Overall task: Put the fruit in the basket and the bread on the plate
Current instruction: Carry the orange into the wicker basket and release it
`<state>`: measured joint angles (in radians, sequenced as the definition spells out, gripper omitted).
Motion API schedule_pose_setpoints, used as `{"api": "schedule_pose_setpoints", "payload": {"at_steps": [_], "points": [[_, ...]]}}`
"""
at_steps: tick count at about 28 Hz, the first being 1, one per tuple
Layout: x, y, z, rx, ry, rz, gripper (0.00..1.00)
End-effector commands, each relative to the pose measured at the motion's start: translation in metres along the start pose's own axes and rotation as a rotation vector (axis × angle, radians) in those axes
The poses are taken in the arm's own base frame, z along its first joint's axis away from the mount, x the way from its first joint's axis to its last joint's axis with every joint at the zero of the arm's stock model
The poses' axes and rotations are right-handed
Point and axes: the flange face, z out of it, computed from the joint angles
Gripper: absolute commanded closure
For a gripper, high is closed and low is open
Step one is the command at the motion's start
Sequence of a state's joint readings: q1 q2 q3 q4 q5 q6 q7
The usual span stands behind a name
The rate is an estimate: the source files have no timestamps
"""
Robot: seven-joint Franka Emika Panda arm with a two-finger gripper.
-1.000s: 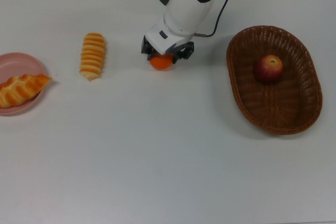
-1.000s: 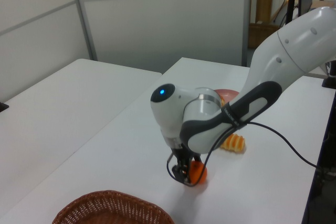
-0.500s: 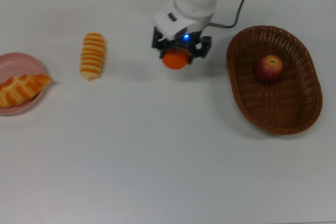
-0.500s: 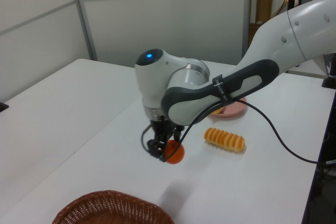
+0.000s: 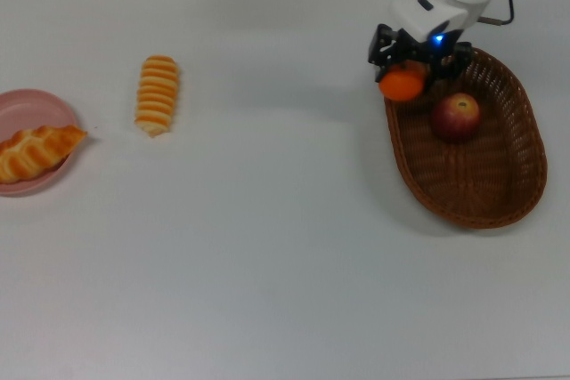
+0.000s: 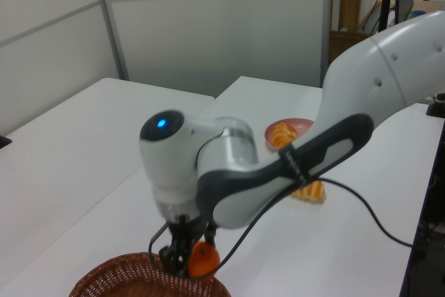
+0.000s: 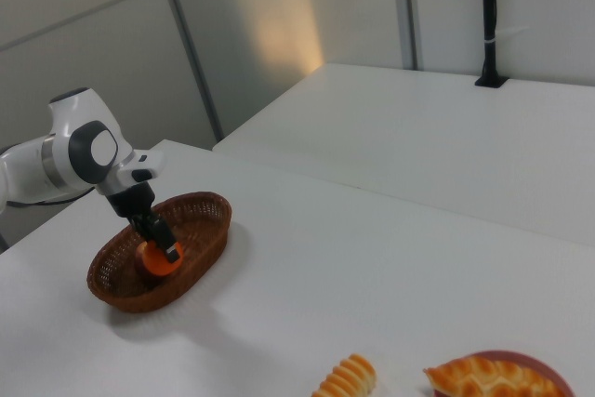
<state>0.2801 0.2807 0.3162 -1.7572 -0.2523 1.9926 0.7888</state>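
My gripper (image 5: 405, 73) (image 6: 189, 261) (image 7: 160, 246) is shut on the orange tangerine (image 5: 401, 85) (image 6: 203, 260) (image 7: 160, 259), held in the air over the rim of the brown wicker basket (image 5: 512, 157) (image 6: 111, 279) (image 7: 200, 230), at the basket's left end in the top view. The red apple (image 5: 456, 116) lies inside the basket. On the pink plate (image 5: 27, 109) (image 6: 274, 126) (image 7: 548, 380) at the top view's far left rests the braided loaf (image 5: 34, 152) (image 7: 483, 377). The ridged roll (image 5: 158, 93) (image 6: 311, 190) (image 7: 344, 378) lies on the table, right of the plate in the top view.
The white table (image 5: 267, 246) stretches between the roll and the basket. A second white table (image 7: 446, 137) stands behind, with a black pole (image 7: 488, 16) on it. The arm's cable (image 6: 361, 199) hangs over the table in the left view.
The gripper has carried the tangerine from mid-table to the top view's right, up to the basket's rim. Loaf, roll and apple have not moved.
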Motion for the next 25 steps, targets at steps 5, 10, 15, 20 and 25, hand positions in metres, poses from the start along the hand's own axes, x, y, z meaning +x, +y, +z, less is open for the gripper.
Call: {"api": "schedule_pose_setpoints", "payload": {"at_steps": [5, 10, 15, 20, 25], "points": [[0.011, -0.038, 0.013, -0.026, 0.022, 0.063, 0.76], [0.005, -0.047, 0.01, -0.026, 0.03, 0.085, 0.0], [0.014, -0.035, 0.003, -0.017, 0.033, 0.117, 0.0], [0.049, 0.022, -0.011, -0.022, 0.056, 0.211, 0.0], [0.062, 0.099, -0.017, -0.089, 0.011, 0.099, 0.0]]}}
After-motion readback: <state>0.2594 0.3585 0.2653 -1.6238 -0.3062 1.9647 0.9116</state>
